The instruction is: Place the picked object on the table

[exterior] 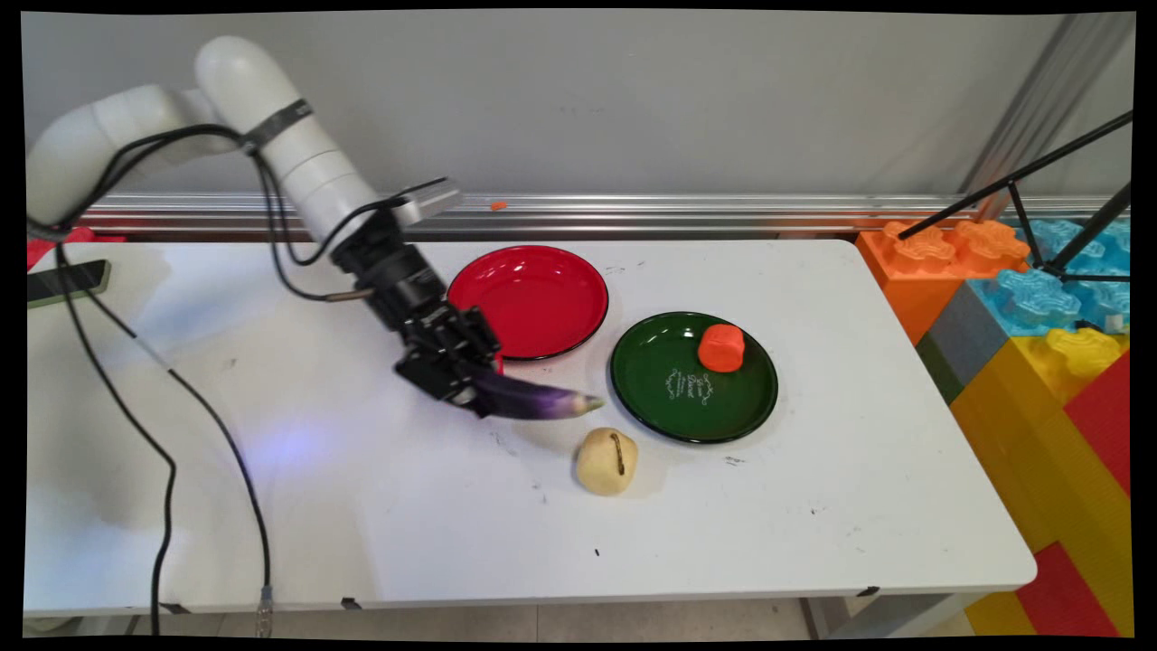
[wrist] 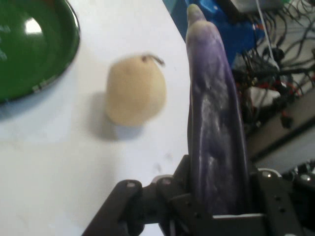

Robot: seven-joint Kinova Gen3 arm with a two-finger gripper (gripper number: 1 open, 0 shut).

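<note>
The long, glossy purple toy eggplant (exterior: 533, 399) was clamped by its thick end in the black two-finger gripper (exterior: 470, 384), the fingers (wrist: 268, 196) closed against its sides. It stuck out nearly level from the hand, its pale tip pointing toward the dark green round plate (exterior: 660, 411), and it appeared to hang just above the white tabletop (exterior: 813, 506) rather than rest on it, judging by the shadow beneath. In the hand view the eggplant ran straight up from between the fingers, so the grip looked centred and not skewed.

Just below the eggplant's tip lay a pale tan, rounded toy pear with a dark stem (exterior: 606, 461), near but not touching it. The green plate sat just right of the tip and carried an orange, blocky toy piece (exterior: 721, 348) near its far rim. A shiny red round plate (exterior: 542, 298) lay behind the gripper, its near edge partly hidden by the hand.

As a judgement only: with so long a thing held by one end, a firm grip and a slow, level carry would serve best, keeping the tip high enough to clear the pear and the plate rims.

At the tabletop's right stood large orange, blue, yellow and red building blocks (exterior: 1039, 307).
</note>
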